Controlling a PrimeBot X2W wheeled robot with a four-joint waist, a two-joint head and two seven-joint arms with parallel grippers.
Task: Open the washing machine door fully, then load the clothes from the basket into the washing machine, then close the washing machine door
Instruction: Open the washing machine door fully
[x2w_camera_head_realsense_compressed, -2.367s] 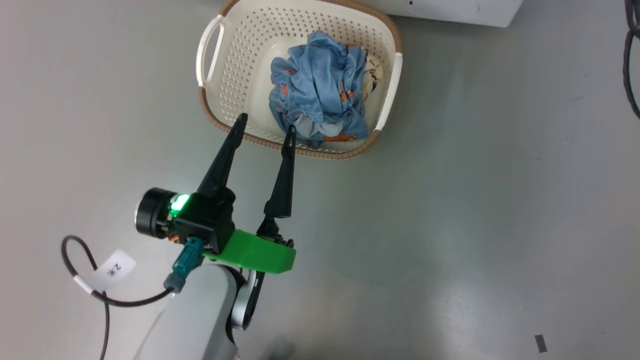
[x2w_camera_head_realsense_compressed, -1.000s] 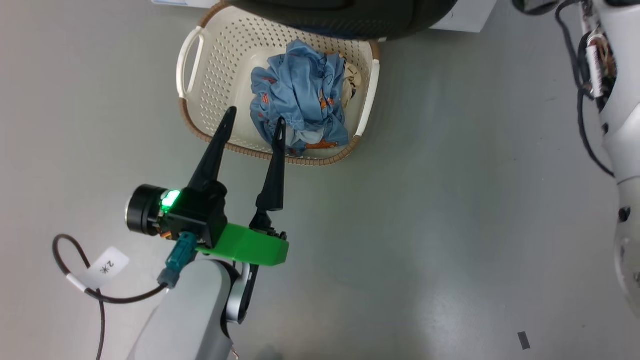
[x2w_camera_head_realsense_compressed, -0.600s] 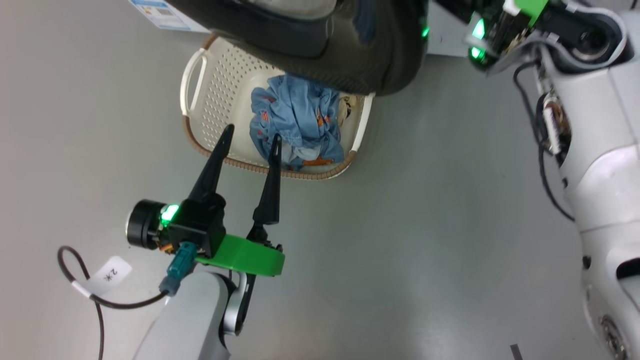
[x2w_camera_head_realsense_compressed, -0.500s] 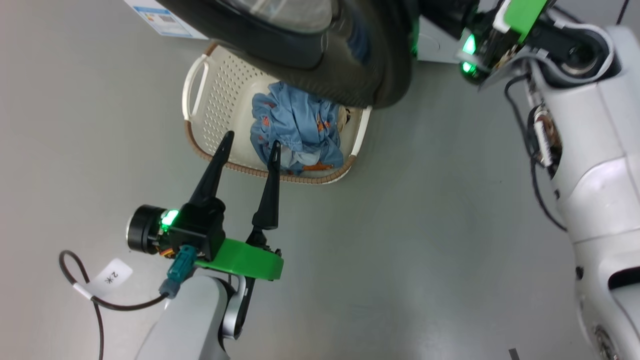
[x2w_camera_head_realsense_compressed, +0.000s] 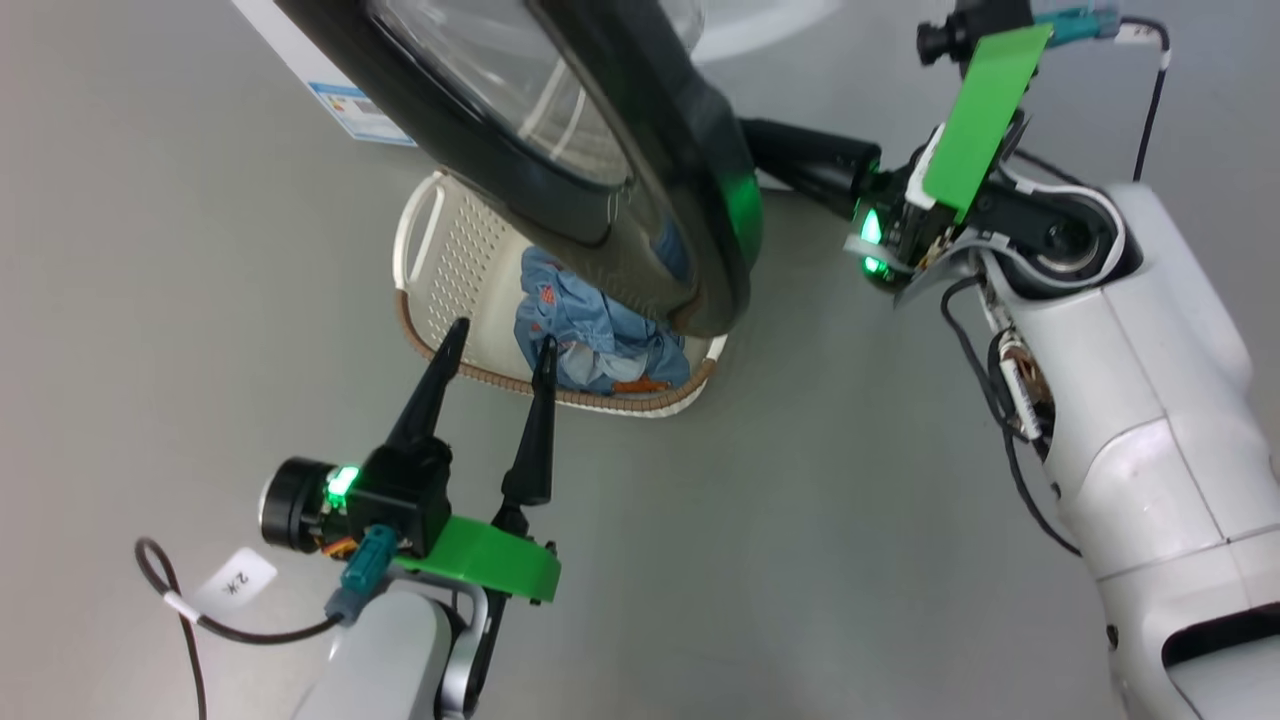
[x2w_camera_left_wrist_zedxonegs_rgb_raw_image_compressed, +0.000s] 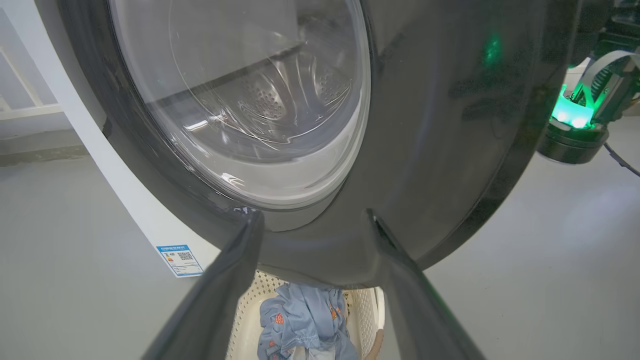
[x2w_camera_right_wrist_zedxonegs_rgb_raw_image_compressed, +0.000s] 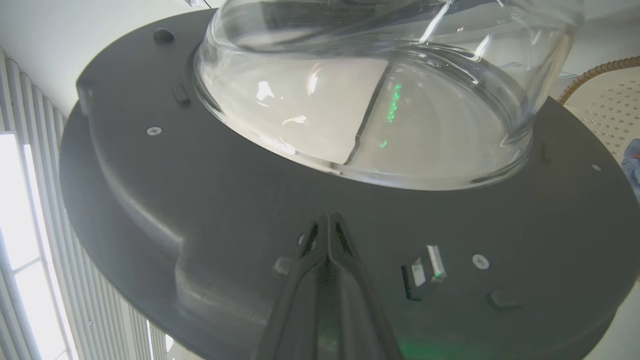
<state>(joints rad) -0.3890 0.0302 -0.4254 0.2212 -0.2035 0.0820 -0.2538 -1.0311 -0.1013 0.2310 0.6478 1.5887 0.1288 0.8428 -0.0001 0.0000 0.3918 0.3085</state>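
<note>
Right gripper (x2w_camera_right_wrist_zedxonegs_rgb_raw_image_compressed: 327, 220) is shut on nothing, tips against the inner face of the washing machine door (x2w_camera_right_wrist_zedxonegs_rgb_raw_image_compressed: 150, 200), likely pushing it wider. Left gripper (x2w_camera_head_realsense_compressed: 504, 331) is wide open, empty, waiting. The basket (x2w_camera_head_realsense_compressed: 600, 400) of clothes (x2w_camera_head_realsense_compressed: 585, 335) lies just past its tips, under the door.

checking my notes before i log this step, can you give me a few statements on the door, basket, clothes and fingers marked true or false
1. On the left gripper the fingers stand apart with nothing between them. True.
2. The right gripper holds a blue garment. False: its fingers are shut together, tips at the inner face of the washing machine door, and they hold no cloth.
3. The clothes lie inside the drum. False: they sit in the basket on the floor.
4. In the head view the door covers part of the basket. True.
</note>
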